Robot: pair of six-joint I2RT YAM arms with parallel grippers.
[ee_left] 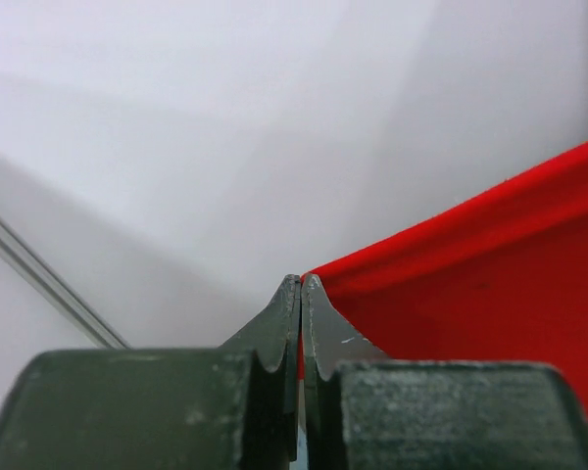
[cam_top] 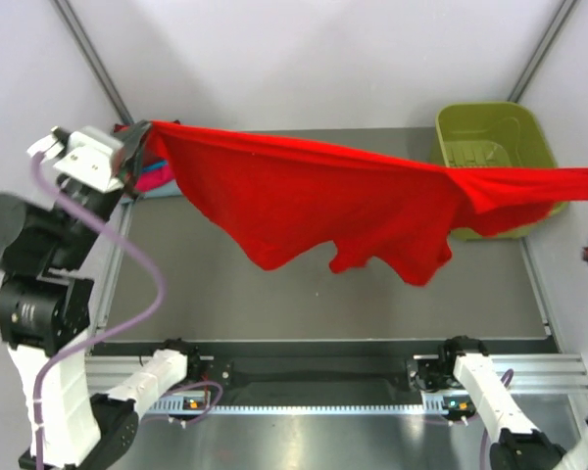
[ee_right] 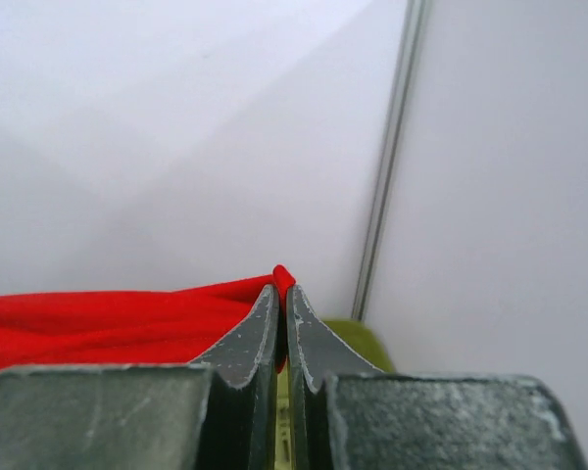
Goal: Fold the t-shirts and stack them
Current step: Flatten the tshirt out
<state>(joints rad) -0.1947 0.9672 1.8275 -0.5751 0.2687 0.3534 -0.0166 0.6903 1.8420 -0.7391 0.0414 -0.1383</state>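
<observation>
Jaws clamp red t-shirt [cam_top: 323, 196]; only top view shows sag.

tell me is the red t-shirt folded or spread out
Spread out: the red t-shirt hangs stretched in the air between the left gripper and the right gripper, each shut on an edge.

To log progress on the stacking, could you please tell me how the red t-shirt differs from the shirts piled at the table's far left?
The red t-shirt hangs spread in the air, stretched between the left gripper and right gripper; the piled shirts lie on the table. The red t-shirt is one colour; the piled shirts show pink and teal. Both are cloth.
</observation>
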